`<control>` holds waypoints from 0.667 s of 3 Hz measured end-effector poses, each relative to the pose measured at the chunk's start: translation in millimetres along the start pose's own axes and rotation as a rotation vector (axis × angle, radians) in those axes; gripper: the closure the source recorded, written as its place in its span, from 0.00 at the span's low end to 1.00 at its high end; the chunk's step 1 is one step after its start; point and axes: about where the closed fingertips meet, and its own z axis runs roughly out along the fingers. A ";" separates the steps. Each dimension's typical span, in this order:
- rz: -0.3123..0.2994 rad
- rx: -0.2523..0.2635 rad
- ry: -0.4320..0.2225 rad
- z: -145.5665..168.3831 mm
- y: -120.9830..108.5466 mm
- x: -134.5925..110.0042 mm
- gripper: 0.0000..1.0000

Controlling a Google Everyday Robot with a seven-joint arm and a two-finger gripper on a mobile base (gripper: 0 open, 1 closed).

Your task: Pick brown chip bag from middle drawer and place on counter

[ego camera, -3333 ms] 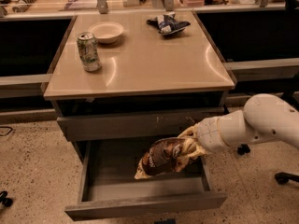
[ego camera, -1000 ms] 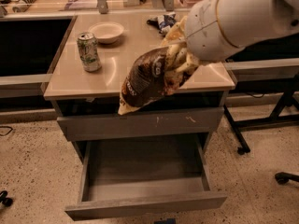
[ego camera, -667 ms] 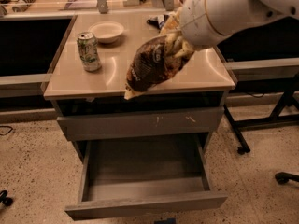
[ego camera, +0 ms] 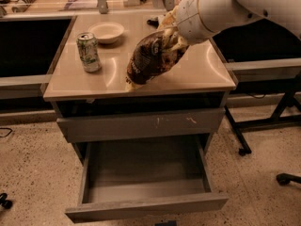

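The brown chip bag [ego camera: 149, 59] hangs tilted over the middle of the beige counter [ego camera: 202, 72], its lower cream end down at the counter's front part; I cannot tell if it touches. My gripper [ego camera: 175, 37] is shut on the bag's upper end, and the white arm reaches in from the upper right. The middle drawer [ego camera: 146, 175] stands pulled open below, and its grey tray holds nothing.
A green soda can [ego camera: 88, 52] and a white bowl [ego camera: 106, 32] stand on the counter's left half. A closed grey drawer front with pale scratches [ego camera: 141, 125] sits above the open drawer. A dark object [ego camera: 153, 21] peeks out behind the arm. Chair legs [ego camera: 244, 140] stand at the right.
The gripper has lifted the bag out of the open drawer and carried it up over the counter. In the last second it has moved slightly back and lower over the top.
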 end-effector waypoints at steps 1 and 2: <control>-0.016 0.007 0.008 1.8 2.7 5.0 1.00; -0.038 0.031 0.006 22.1 -1.8 19.0 1.00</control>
